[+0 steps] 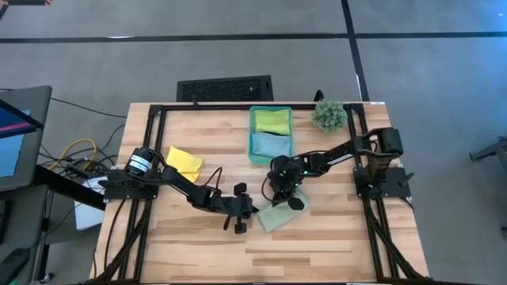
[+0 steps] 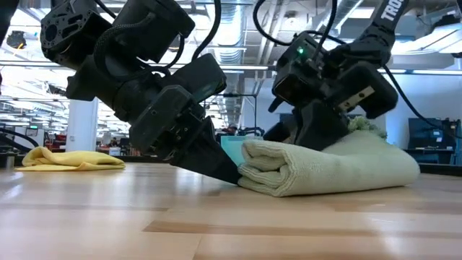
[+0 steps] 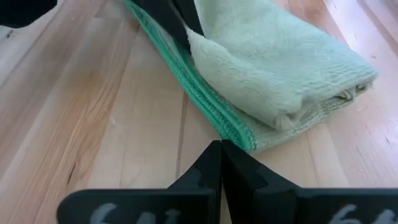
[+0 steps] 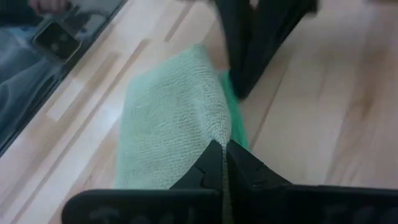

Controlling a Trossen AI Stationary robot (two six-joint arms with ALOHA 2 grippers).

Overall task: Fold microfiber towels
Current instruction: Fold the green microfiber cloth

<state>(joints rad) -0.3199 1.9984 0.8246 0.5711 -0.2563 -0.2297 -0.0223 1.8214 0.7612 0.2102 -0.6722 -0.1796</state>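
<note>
Right gripper (image 4: pixel 222 149): fingers pinching the pale green towel (image 1: pixel 279 214) at its top layer, the cloth edge running up between the tips in the right wrist view. Left gripper (image 3: pixel 221 152): fingers pressed together, empty, tips low to the tabletop (image 1: pixel 333 253) just beside the towel's folded edge.

Pale green towel lies folded over, mid-tabletop toward the front edge, between the two grippers. Judged soft, light and limp: layers will slump and slide on each other, so take hold at a corner or hemmed edge, not the middle of the pile.

Yellow towel (image 1: pixel 184 161) lies loose near the left edge. A lime green towel (image 1: pixel 272 120) and a light blue towel (image 1: pixel 270 145) sit in the teal bin (image 1: pixel 252 134) toward the back edge.

Pose: the right arm reaches in from the right edge, wrist bent steeply down over the towel. The left arm stretches from the left edge, forearm low, wrist angled down.
</note>
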